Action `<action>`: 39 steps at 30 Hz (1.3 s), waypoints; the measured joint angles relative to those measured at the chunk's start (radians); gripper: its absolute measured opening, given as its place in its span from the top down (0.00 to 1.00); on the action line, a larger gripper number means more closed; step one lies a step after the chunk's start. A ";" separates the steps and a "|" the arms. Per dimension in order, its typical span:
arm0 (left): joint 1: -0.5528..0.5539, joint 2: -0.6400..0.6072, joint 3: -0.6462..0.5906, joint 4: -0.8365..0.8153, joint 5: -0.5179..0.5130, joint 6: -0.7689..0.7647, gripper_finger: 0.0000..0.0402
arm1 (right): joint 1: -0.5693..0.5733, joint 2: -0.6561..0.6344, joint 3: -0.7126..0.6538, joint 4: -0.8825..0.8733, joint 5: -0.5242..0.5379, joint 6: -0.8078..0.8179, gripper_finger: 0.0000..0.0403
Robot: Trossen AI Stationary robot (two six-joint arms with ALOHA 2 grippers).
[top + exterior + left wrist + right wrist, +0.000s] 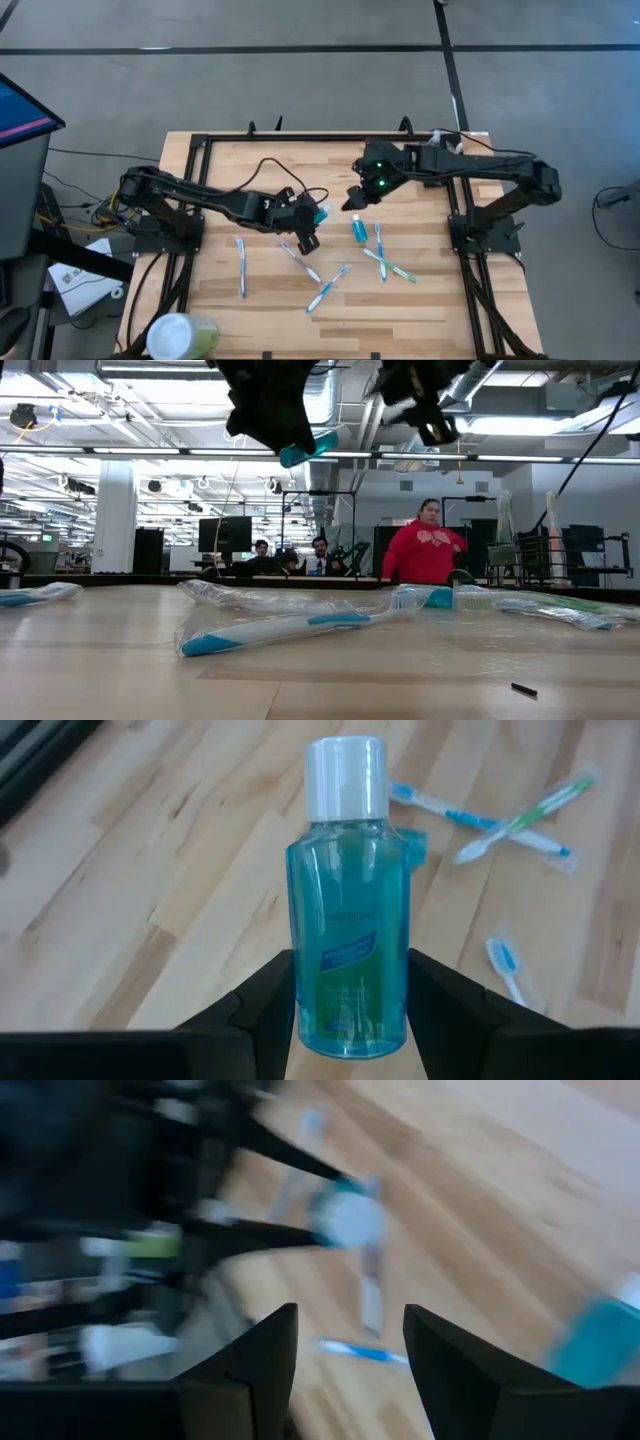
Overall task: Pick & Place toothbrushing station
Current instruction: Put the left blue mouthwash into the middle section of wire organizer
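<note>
- High view, far left: a pale-green cup with a white lid (180, 335) stands at the table's (500, 310) near left corner, well apart from both arms
- just right of it, a wrapped blue-and-white toothbrush (241, 267) lies alone on the wood
- left gripper (310, 226) hangs over the table's middle; in the left wrist view its two dark fingers (262, 992) are clamped on the lower sides of a clear blue mouthwash bottle (348, 920) with a white cap; in the low view that bottle is up off the table, tilted
- below and right of it, two more wrapped toothbrushes (300, 260) lie end to end at an angle, near each other
- a second teal bottle (357, 231) lies on the wood just beside a crossed pair of toothbrushes (385, 262), one of them green
- right gripper (355, 198) hovers above that teal bottle, apart from it; in the right wrist view its fingers (260, 1355) stand apart with nothing between them
- toothbrushing station: I cannot pick out a small black holder in any view
- low view, beyond the table: a person in a red top (425, 550) stands, others sit farther left
</note>
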 joint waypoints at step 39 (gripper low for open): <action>-0.008 -0.046 -0.037 0.008 -0.002 0.022 0.59 | 0.015 0.110 -0.036 0.301 -0.047 0.226 0.37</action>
